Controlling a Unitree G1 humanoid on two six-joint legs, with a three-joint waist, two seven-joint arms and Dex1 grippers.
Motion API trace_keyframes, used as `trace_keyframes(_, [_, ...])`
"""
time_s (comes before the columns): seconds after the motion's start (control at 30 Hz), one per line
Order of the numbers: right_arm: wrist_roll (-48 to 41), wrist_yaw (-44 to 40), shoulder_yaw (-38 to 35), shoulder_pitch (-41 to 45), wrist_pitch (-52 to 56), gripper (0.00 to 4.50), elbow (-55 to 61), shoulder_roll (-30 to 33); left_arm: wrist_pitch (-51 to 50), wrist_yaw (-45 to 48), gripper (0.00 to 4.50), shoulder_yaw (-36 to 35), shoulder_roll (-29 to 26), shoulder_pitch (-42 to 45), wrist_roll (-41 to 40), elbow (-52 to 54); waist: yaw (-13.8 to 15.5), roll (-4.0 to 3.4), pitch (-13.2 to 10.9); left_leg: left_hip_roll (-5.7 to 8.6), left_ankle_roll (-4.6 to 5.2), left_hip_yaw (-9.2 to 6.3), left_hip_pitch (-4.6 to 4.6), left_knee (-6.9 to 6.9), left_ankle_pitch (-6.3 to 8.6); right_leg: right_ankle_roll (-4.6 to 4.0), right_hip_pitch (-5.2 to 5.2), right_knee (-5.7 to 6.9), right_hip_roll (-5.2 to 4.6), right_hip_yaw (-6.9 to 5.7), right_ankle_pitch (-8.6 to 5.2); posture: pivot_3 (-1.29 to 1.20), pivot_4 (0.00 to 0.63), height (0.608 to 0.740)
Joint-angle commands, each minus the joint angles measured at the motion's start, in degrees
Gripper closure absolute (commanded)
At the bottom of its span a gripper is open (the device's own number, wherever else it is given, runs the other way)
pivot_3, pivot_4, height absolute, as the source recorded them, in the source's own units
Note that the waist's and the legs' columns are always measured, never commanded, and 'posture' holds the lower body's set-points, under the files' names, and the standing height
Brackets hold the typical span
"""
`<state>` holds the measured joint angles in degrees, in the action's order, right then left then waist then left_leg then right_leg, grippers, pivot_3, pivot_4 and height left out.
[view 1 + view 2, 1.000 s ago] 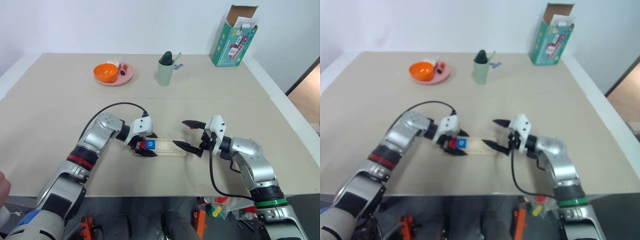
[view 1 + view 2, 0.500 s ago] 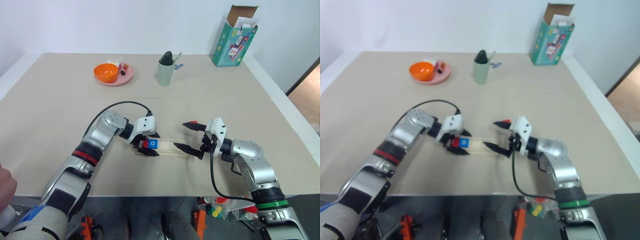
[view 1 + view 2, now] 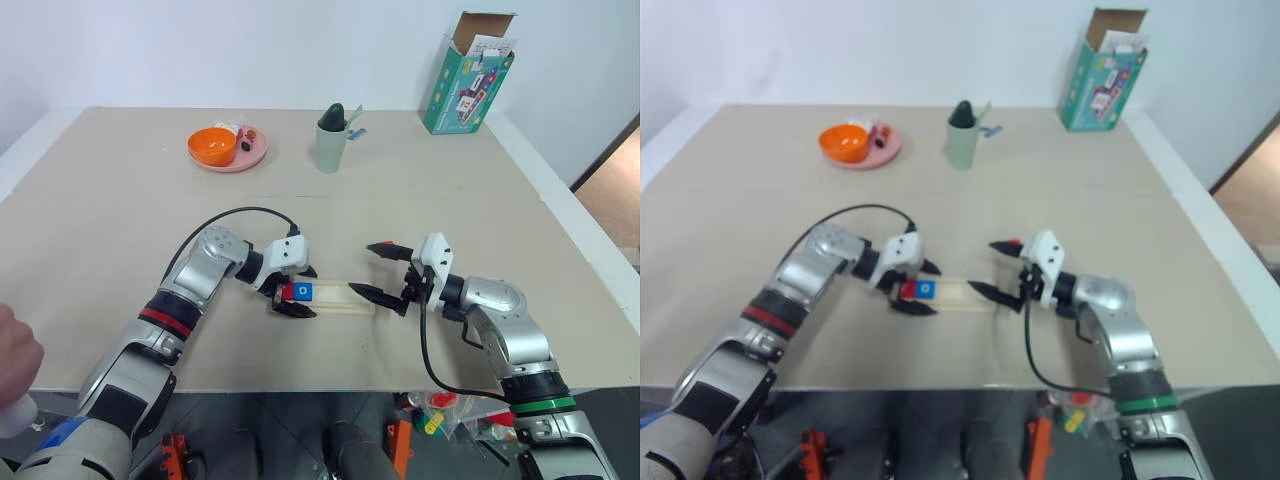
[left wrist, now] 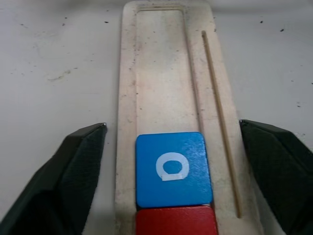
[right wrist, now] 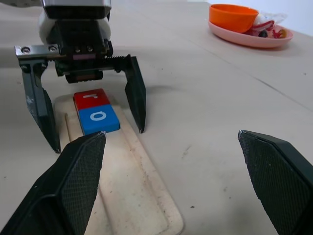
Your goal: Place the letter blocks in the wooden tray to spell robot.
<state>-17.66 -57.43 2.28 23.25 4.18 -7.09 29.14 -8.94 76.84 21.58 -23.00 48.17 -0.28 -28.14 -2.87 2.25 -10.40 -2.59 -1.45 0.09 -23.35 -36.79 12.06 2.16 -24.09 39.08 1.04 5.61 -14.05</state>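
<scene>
Left eye view: pale tray lying crosswise on the table, near the front edge, between the two arms. At its left end, two blocks side by side in the groove, touching: red block outermost, blue "o" block just right of it. Rest of the groove bare wood.

Left gripper at the tray's left end, pointing right and slightly down, fingers spread wide with one on the far side of the tray and one on the near side. Both fingers clear of the blocks and holding nothing; in the left wrist view, a plain gap between each black finger and the blue block's edges. Tips low, close to the table beside the tray.

Right gripper just past the tray's right end, pointing left, also wide open and empty, one finger over the table beyond the tray's far edge, the other close to its right end.

Far left on the table, pink plate with an orange bowl and a few small items on it. Far centre, green cup with a dark object standing in it. Far right, upright green box with its top flap open. At the near left edge, part of a person's hand.
</scene>
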Motion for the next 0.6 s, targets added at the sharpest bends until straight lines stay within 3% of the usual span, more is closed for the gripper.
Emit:
trace_keyframes(0.03, [-0.40, 2.18, -2.40, 3.05, 1.92, 0.00, -0.12, 0.71, -0.44, -0.46, 0.01, -2.22, -2.04, 0.67, -0.72, 3.38, -0.08, -0.01, -0.01, 0.00, 0.01, 0.00, 0.00, 0.00, -0.01, 0.00, 0.00, 0.00, 0.00, 0.00, 0.01, 0.00, 0.150, 0.740])
trace_keyframes(0.2, [0.66, 11.89, -3.45, 9.58, 12.04, 0.00, 0.60, -0.47, -10.64, 1.43, 0.01, -10.13, -6.53, -0.97, -10.58, 15.36, -0.42, -0.14, -0.09, -0.05, -0.02, 0.01, -0.08, 0.02, -0.03, -0.04, -0.13, 0.03, 0.04, 0.02, 0.05, 0.00, 0.150, 0.740])
trace_keyframes(0.33, [4.54, 22.75, -1.97, 9.90, 18.92, 0.00, 5.44, -4.04, -16.79, -2.44, 0.01, -19.08, -6.96, -8.07, -20.85, 27.16, -0.42, -0.20, -0.05, -0.10, -0.02, -0.04, -0.07, 0.15, -0.02, -0.11, -0.14, 0.05, 0.03, -0.05, -0.10, 0.00, 0.150, 0.740])
trace_keyframes(0.47, [7.36, 33.69, -2.46, 6.86, 26.04, 0.00, 10.75, -9.32, -14.59, -5.66, 0.01, -22.86, -9.47, -20.58, -22.35, 36.89, -0.50, -0.25, -0.03, -0.11, 0.00, -0.05, -0.08, 0.30, 0.02, -0.48, -0.21, 0.06, 0.01, -0.04, -0.05, 0.00, 0.150, 0.740])
trace_keyframes(0.6, [10.41, 41.76, -3.50, 4.83, 30.39, 0.00, 13.16, -12.09, -11.85, -12.49, 0.01, -25.77, -7.19, -29.42, -23.83, 45.21, 0.16, -0.24, -0.03, -0.07, -0.08, -0.04, -0.22, 0.27, 0.04, -0.51, -0.30, 0.06, -0.11, -0.07, -0.07, 0.00, 0.150, 0.740])
